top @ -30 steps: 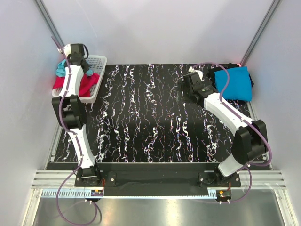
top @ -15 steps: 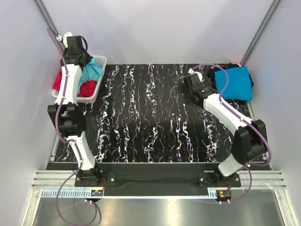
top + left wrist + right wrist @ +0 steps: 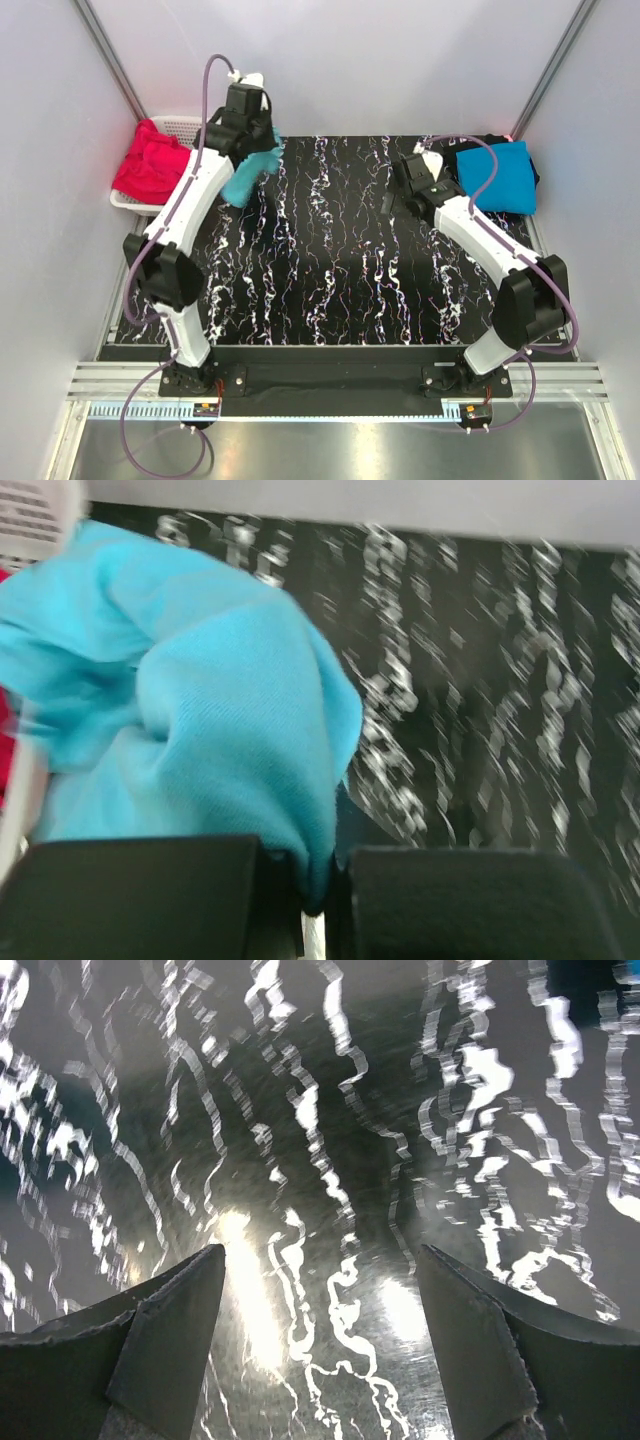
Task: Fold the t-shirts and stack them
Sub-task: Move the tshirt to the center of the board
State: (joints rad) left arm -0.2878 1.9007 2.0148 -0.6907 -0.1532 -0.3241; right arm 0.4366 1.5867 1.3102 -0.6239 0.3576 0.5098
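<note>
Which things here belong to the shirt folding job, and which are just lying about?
Job: turquoise t-shirt, pinched in the left gripper; red t-shirts; folded blue t-shirt at far right.
Lying about: white basket holding the red ones; marbled table.

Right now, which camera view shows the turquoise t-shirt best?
Top external: most of the turquoise t-shirt shows, hanging over the table. Left wrist shows only a blurred bunch pinched in the left tool; right wrist shows none of it.
</note>
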